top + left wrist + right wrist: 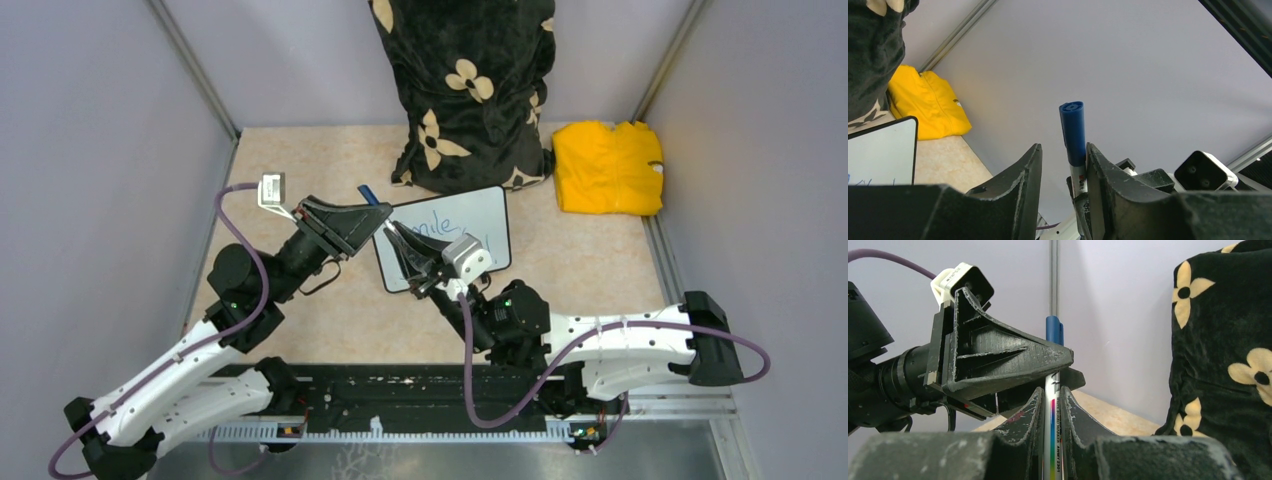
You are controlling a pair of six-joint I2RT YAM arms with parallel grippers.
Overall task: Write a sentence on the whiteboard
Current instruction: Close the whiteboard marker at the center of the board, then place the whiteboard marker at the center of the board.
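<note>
The whiteboard (pixel 470 228) lies on the tan table with blue writing (pixel 432 221) on it, partly hidden by the grippers. Its corner shows in the left wrist view (pixel 883 150). My right gripper (pixel 405 250) (pixel 1052 390) is shut on the white body of a whiteboard marker (pixel 1052 412) and holds it at a slant above the board's left end. The marker's blue cap (pixel 368 193) (pixel 1073 130) is between the fingers of my left gripper (pixel 383 213) (pixel 1063 147). That gripper is open: the cap rests against one finger and a gap shows on the other side.
A black bag with cream flowers (pixel 470 90) stands just behind the whiteboard. A folded yellow cloth (pixel 608 168) lies at the back right. Grey walls close in the table on the left, the right and the back.
</note>
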